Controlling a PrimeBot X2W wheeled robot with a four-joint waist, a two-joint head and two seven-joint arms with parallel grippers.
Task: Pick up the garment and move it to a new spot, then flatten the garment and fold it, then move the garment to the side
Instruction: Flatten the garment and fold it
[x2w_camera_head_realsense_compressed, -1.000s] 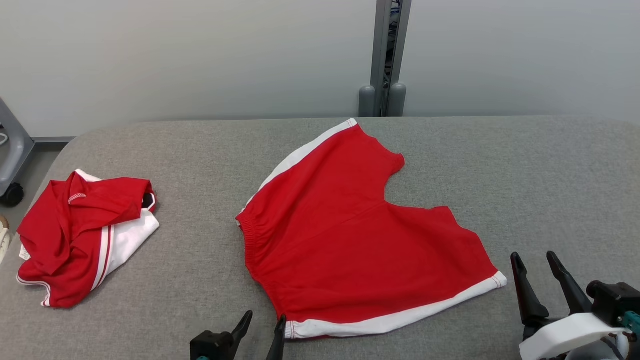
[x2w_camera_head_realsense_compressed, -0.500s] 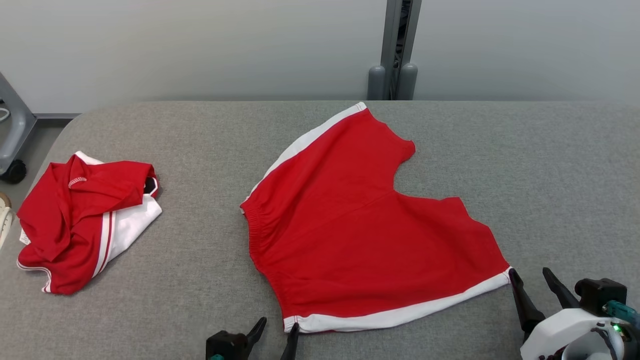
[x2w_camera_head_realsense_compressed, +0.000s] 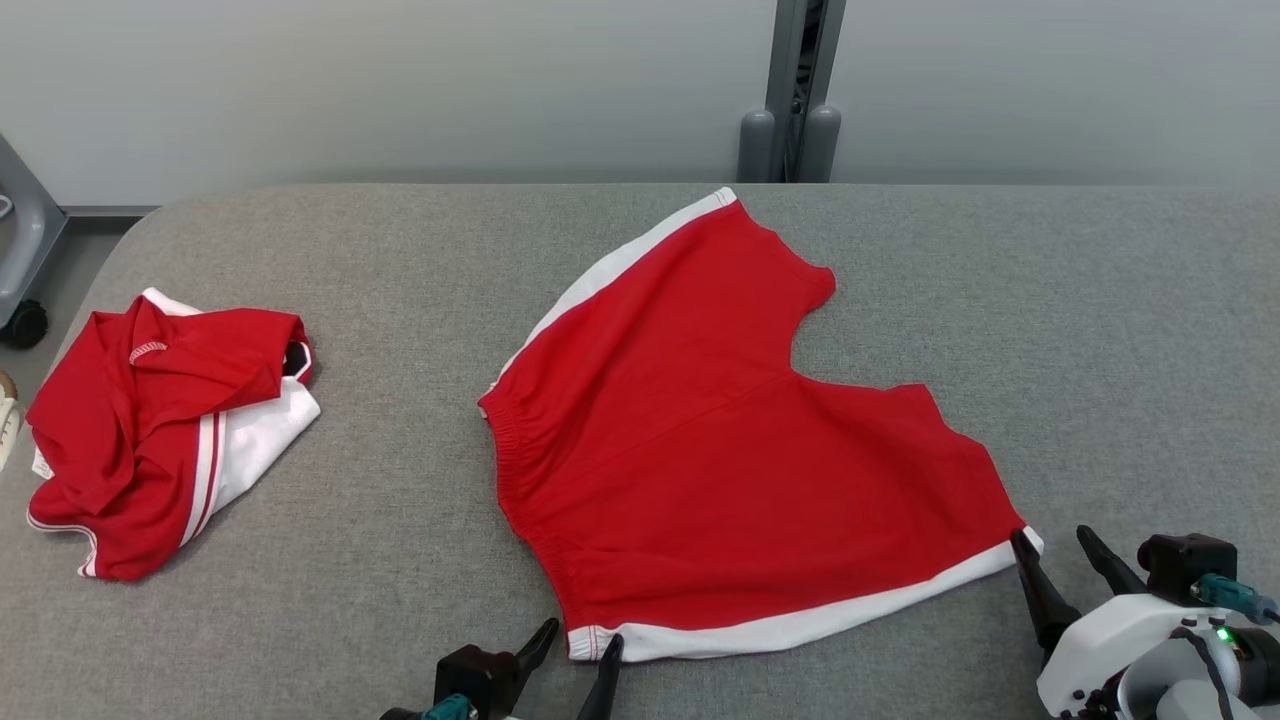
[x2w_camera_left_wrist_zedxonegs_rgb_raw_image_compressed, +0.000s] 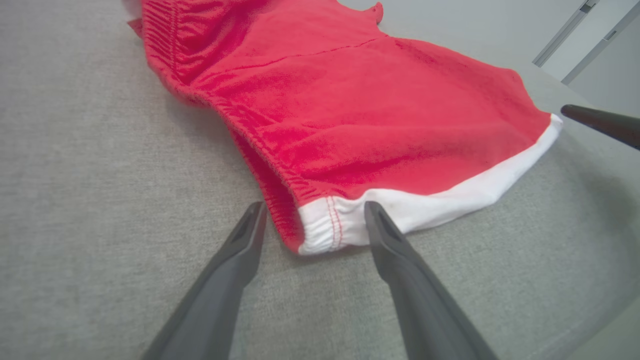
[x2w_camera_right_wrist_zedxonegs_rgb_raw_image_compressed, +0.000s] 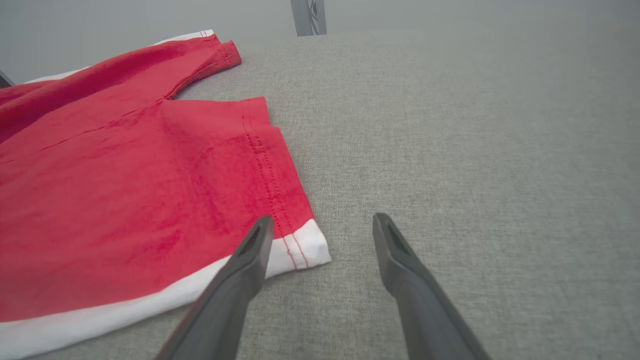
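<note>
left gripper (x2w_camera_head_realsense_compressed: 585, 633) and right gripper (x2w_camera_head_realsense_compressed: 1050, 533), cut off at 6 o'clock, are held spread apart at shorts (x2w_camera_head_realsense_compressed: 740, 450) corners — open table (x2w_camera_head_realsense_compressed: 1100, 330) is seen at 3.

The shorts (x2w_camera_head_realsense_compressed: 720, 450) are plain red, with a white band along the edge nearest the dark grey jaws. The worktop (x2w_camera_head_realsense_compressed: 1050, 330) is mottled grey. The crumpled garment (x2w_camera_head_realsense_compressed: 150, 430), well left of the jaws, is red and white with thin stripes.
</note>
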